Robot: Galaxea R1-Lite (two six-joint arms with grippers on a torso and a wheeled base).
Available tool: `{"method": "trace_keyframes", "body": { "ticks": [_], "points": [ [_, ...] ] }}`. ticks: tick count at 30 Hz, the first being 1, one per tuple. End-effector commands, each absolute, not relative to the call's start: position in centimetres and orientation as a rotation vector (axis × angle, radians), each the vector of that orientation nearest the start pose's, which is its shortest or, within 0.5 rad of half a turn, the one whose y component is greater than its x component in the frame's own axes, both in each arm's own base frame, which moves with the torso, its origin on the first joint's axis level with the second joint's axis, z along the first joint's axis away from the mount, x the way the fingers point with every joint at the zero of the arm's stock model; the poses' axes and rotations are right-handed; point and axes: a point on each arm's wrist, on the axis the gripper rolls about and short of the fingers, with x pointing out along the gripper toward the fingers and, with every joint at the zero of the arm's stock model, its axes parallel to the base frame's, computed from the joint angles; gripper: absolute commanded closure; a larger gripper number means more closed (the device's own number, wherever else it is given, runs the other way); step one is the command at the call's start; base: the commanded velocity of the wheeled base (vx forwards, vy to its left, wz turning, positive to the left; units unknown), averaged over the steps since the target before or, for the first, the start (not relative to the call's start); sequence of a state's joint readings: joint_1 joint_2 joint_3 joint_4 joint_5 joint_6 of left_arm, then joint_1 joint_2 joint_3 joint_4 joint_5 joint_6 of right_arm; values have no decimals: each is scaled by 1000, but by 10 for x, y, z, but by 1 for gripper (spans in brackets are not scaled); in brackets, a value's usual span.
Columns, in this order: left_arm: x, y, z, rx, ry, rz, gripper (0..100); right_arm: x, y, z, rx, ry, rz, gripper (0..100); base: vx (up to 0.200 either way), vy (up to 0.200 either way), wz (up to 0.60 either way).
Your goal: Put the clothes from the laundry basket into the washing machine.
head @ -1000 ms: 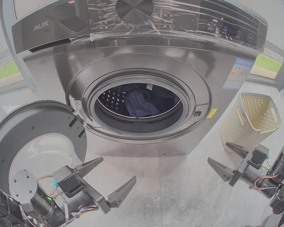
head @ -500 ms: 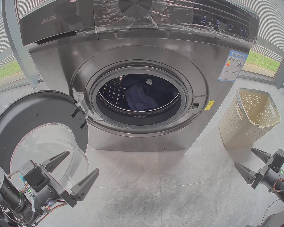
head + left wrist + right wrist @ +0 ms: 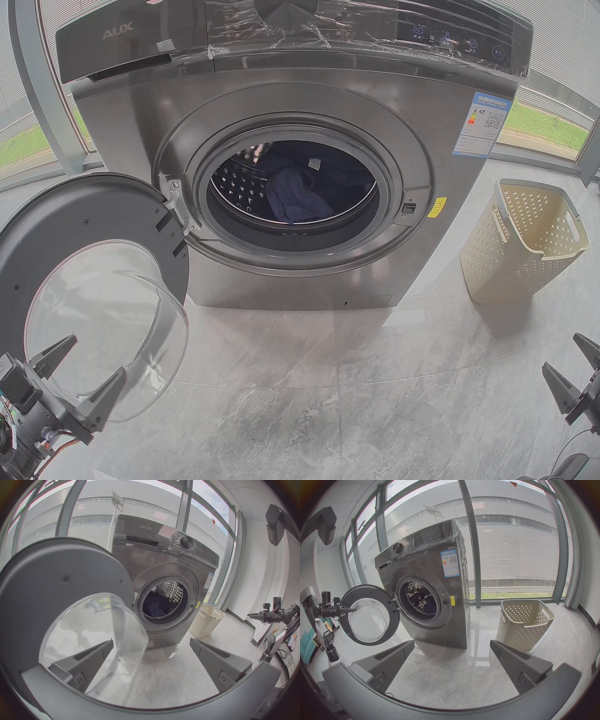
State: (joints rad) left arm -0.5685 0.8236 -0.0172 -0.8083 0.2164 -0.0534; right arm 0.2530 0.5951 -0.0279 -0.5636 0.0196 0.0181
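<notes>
Grey-steel washing machine [image 3: 125, 137]: front-loader standing on the floor, round porthole uncovered, plastic film over the top panel.
Door [image 3: 81, 212]: swung wide to the robot's left, hinged at the left edge of the porthole, with its clear glass bowl facing the robot.
Clothes [image 3: 294, 195]: dark blue bundle lying inside the drum, low and near the middle, with a small white tag showing near its top.
Laundry basket [image 3: 494, 250]: cream, perforated walls, upright on the floor near the machine's right front corner, open top up.
Left pincer [image 3: 94, 357]: low at the far left, just in front of the door's glass, jaws spread wide, gripping nothing.
Right pincer [image 3: 562, 353]: low at the far right over the floor, well apart from the laundry basket, jaws spread wide, gripping nothing.
Floor [image 3: 344, 387]: glossy grey marbled tiles.
Windows [image 3: 25, 94]: tall panes behind the machine, with grass outside.
</notes>
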Motion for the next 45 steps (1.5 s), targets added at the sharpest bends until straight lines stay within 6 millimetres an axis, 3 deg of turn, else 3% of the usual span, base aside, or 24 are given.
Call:
{"method": "trace_keyframes", "body": {
  "ticks": [1, 16, 22, 25, 30, 34, 37, 41, 42, 45],
  "points": [
    [38, -14, 143, -83, -86, -284, 0, 16, 4, 140, 33, -123, 239, 0, 0, 0, 0],
    [5, 1, 120, -81, -96, -172, 0, -8, -1, 116, 35, -164, 150, 0, -80, 0, 0],
    [-15, 1, 98, -61, -91, -194, 0, -17, -2, 98, 33, -123, 112, 0, 0, 0, 0],
    [-16, 1, 91, -48, -42, -182, 0, -16, -2, 98, 37, -112, 89, 0, 0, 0, 0],
    [-16, 4, 81, -42, 55, -77, 0, -16, -7, 83, 65, 41, -147, 0, 0, 0, 0],
    [-15, 4, 81, -66, 57, -65, 0, -16, -6, 84, 77, 12, -110, 0, 0, 0, 0],
    [-16, 3, 81, -58, 58, -46, 0, -16, -3, 82, 64, 47, 43, 0, 0, 0, 0],
    [-16, 3, 81, -64, 58, -41, 0, -16, -3, 81, 59, 47, -11, 0, 0, 0, 0],
    [-16, 3, 81, -63, 56, -27, 0, -20, -1, 78, 41, 12, -111, 0, 0, 0, 0],
    [-16, 2, 79, -50, 58, 6, 0, -23, -1, 77, 28, -7, -67, 0, 0, 0, 0]
  ]
}}
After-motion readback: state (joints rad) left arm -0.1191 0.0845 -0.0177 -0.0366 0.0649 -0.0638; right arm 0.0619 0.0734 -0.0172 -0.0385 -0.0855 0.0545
